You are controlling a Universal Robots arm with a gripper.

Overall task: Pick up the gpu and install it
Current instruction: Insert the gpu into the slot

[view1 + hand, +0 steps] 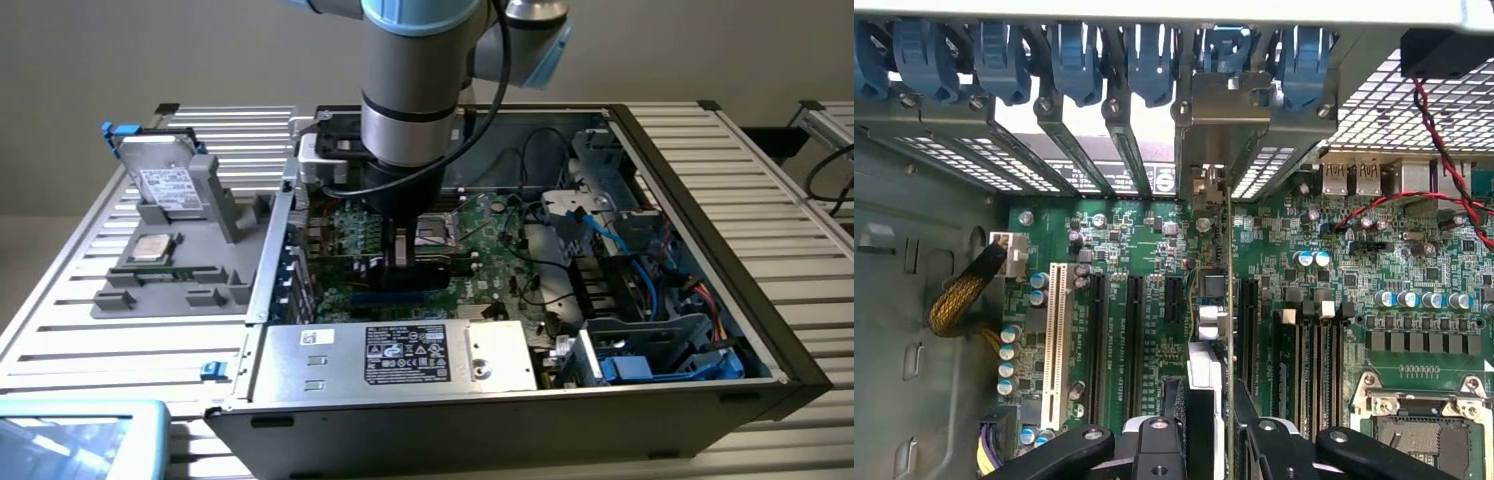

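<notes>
Currently I have the arm reaching down into the open computer case (747, 330), which lies on its side on the slatted table (80, 330). The gripper (407, 248) stands over the motherboard (501, 250), just beside the CPU socket (437, 232). Its jaws are part-way closed, with one finger on each face of the gpu (1216, 300), so the card is clamped between them. The gpu stands upright on its long edge, at right angles to the motherboard. It lies between a short black slot (1172, 298) and a longer black slot (1249, 320). Its metal bracket (1224, 120) sits at the rear wall of the case, among the blue slot latches (1076, 60). I cannot tell whether the card's edge connector is fully seated. A white slot (1059, 340) and a yellow braided cable (959, 300) lie further along the board, apart from the card. Toward the exterior view's left, a grey tray (160, 300) on the table carries a hard drive (167, 185) and a processor (154, 246), both well apart from the gripper.
</notes>
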